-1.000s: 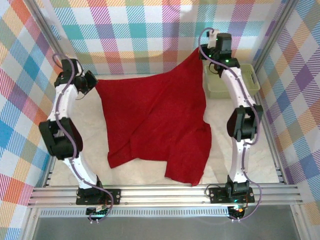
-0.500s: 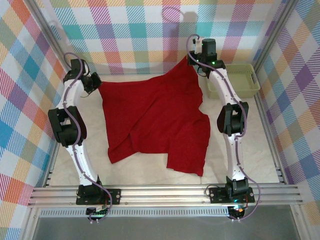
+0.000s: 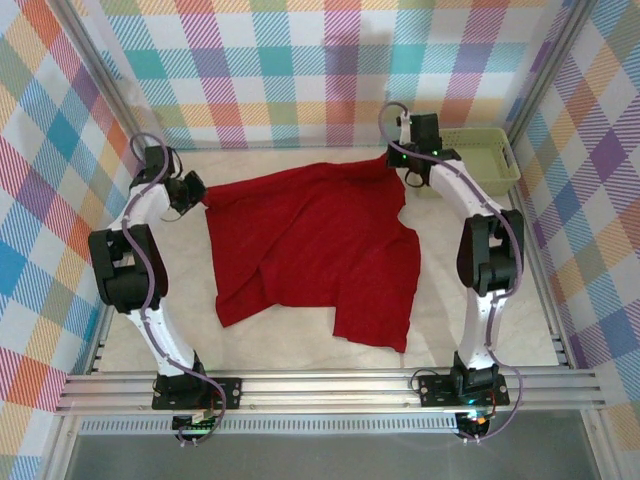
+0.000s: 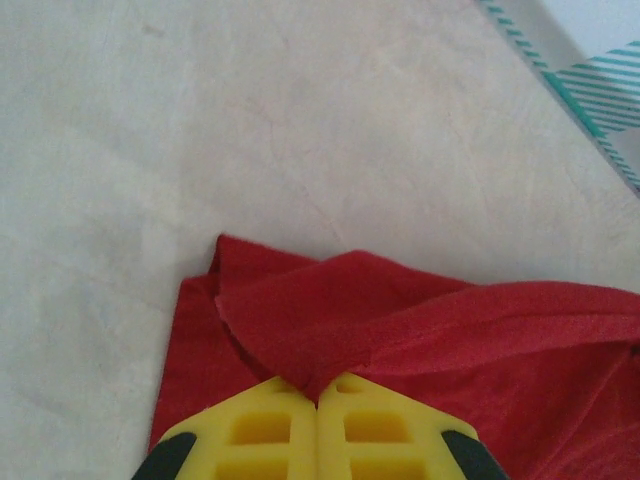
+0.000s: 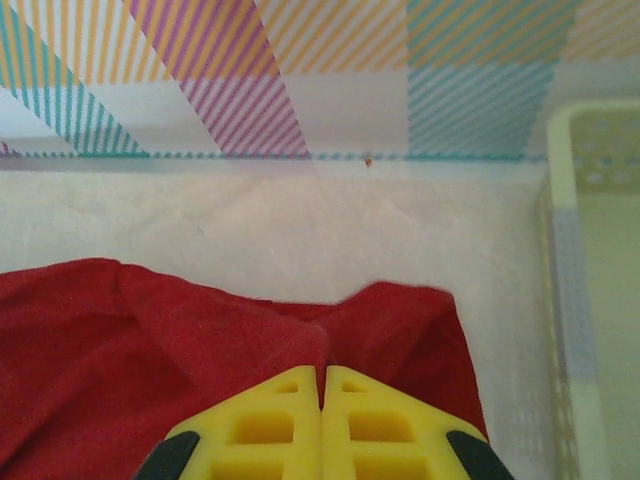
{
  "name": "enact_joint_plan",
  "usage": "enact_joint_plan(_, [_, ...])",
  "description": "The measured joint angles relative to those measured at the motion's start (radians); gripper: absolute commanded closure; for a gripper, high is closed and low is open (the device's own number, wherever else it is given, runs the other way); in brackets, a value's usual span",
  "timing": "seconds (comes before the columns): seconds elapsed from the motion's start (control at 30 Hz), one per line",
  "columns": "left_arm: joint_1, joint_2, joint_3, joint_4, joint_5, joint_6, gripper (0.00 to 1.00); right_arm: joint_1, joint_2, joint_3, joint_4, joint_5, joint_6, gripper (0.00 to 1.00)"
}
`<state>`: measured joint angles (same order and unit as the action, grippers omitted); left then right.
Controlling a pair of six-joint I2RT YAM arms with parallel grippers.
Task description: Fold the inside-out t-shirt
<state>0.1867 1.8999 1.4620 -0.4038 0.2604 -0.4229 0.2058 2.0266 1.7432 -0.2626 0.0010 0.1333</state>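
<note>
- The inside-out t-shirt [image 3: 310, 250] lies spread over the middle of the tabletop [image 3: 300, 345]. Its far edge is stretched between 2 held corners close to the tabletop's far edge. The near part lies uneven, with 1 flap reaching toward the near edge, right of centre.
- Step in hand, as judged: laying the cloth out flat ahead of any fold.
- To do this well, both held corners should come down level and together. The far edge should be kept taut so no slack bunches in the middle. Release should wait until the cloth rests fully on the tabletop.
- Diagonal creases cross the body of the shirt and will likely need smoothing before the 1st fold.
- The left gripper [image 3: 197, 192] sits toward the far-left corner of the tabletop. Its jaws are pressed together on a fold of the red cloth, which the left wrist view shows nipped between the yellow fingertips [image 4: 270, 425].
- The right gripper [image 3: 400, 165] sits at the far edge, right of centre. Its jaws are likewise clamped together on a bunched corner of the shirt.
- The pale green basket [image 3: 503, 150] stands just beside the right gripper. In my judgement, cloth drifting that way could catch on its rim.
</note>
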Motion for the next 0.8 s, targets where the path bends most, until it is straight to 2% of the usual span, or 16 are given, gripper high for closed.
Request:
enact_joint_plan(0.23, [0.051,-0.068,-0.197,0.087,0.019,-0.061,1.0,-0.015,-0.143,-0.264,0.084,0.074,0.079,1.0])
enact_joint_plan(0.43, [0.053,-0.123,-0.299,0.151,0.026,-0.092,1.0,-0.06,-0.248,-0.464,0.141,0.097,0.153,1.0])
enact_joint_plan(0.57, [0.053,-0.128,-0.314,0.174,0.034,-0.109,1.0,-0.069,-0.273,-0.497,0.163,0.092,0.175,1.0])
enact_joint_plan(0.73, [0.051,-0.151,-0.346,0.18,0.034,-0.132,0.91,-0.068,-0.312,-0.544,0.192,0.061,0.22,1.0])
enact_joint_plan(0.77, [0.051,-0.156,-0.354,0.179,0.034,-0.135,0.9,-0.067,-0.319,-0.558,0.195,0.054,0.231,0.98])
enact_joint_plan(0.8, [0.051,-0.159,-0.36,0.179,0.034,-0.139,0.85,-0.067,-0.322,-0.568,0.197,0.045,0.243,0.88])
